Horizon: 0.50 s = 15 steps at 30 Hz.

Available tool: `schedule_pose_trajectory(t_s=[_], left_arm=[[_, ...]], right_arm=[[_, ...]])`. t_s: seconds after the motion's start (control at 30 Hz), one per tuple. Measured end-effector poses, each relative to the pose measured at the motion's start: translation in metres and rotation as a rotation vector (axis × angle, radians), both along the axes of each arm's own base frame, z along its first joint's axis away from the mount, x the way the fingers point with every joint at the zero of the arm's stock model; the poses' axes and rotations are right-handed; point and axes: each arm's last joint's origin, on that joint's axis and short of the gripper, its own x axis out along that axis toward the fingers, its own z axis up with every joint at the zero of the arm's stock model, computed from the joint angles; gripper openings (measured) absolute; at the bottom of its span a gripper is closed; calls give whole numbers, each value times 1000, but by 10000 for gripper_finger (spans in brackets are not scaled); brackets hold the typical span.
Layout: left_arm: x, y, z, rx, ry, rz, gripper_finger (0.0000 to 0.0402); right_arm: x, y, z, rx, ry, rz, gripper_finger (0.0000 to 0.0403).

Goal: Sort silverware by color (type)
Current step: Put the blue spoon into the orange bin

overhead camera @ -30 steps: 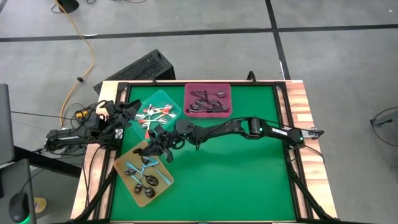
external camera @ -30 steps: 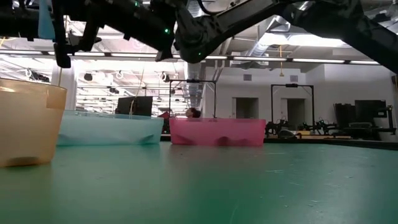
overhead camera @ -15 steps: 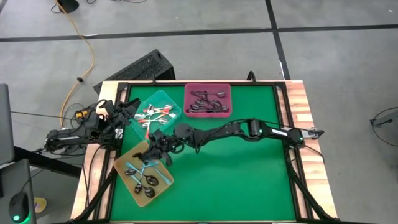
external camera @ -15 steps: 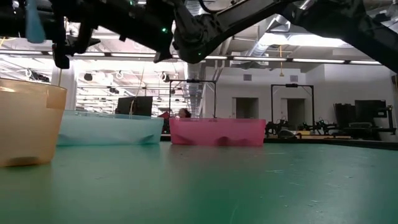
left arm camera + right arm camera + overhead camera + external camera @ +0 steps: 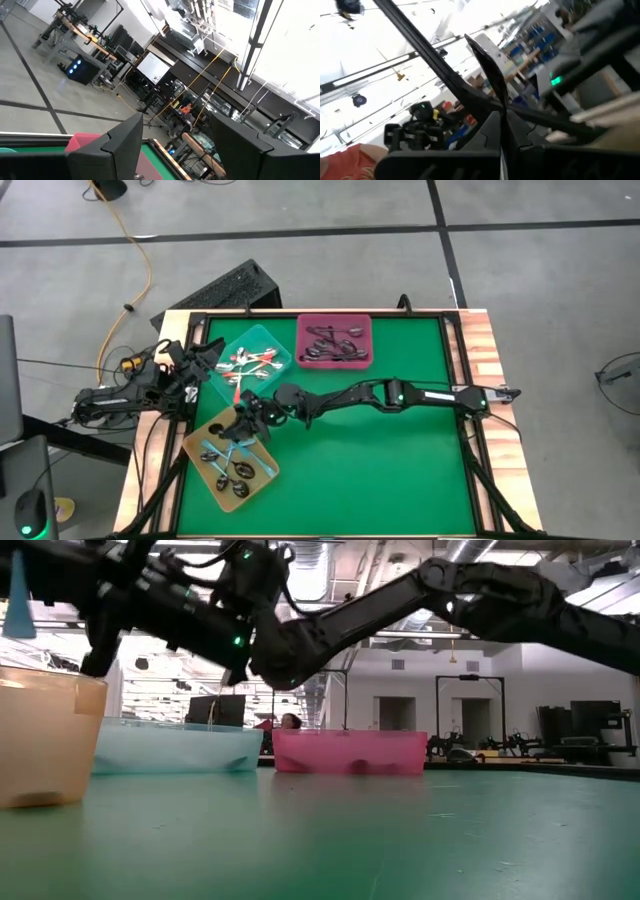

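My right gripper (image 5: 244,420) reaches across the green table and is shut on a spoon with a light-blue handle (image 5: 15,604), above the far end of the yellow tray (image 5: 262,476). That tray holds several blue-handled spoons (image 5: 214,451). A teal tray (image 5: 278,340) holds orange-red-handled spoons (image 5: 250,362). A pink tray (image 5: 303,327) holds dark spoons (image 5: 335,342). My left gripper (image 5: 196,364) waits open at the table's left edge, with nothing between its fingers (image 5: 120,145). My right gripper pinches the spoon between its two shut fingers (image 5: 492,131); a thin dark part (image 5: 489,75) sticks out past them. The arm hides which part of the spoon the fingers are on. The light-blue handle end (image 5: 15,604) stands clear above the yellow tray's rim (image 5: 45,680).
The three trays stand along the table's left and far side. The green mat (image 5: 380,470) lies bare on the right and near side. A raised wooden edge (image 5: 478,340) frames the table. A cable and a big black box lie beyond the far left corner.
My right gripper has come down and gone toward the table's left edge, over the yellow tray, and its wrist has rolled. The blue-handled spoon has sunk with it, closer to the tray's rim. The fingers have stayed shut.
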Motion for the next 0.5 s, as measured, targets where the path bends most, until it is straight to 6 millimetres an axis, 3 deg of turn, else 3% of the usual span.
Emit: schedule_pose_trajectory(t_s=[0.1, 0.3, 0.5], left_arm=[[0, 0, 0, 5, 6, 3, 219], [0, 0, 1, 12, -4, 3, 219], [0, 0, 1, 22, 3, 6, 219]], right_arm=[[2, -5, -10, 33, 49, -1, 24], [2, -19, -9, 26, 38, -18, 71], [2, -16, -5, -13, 33, 10, 129]])
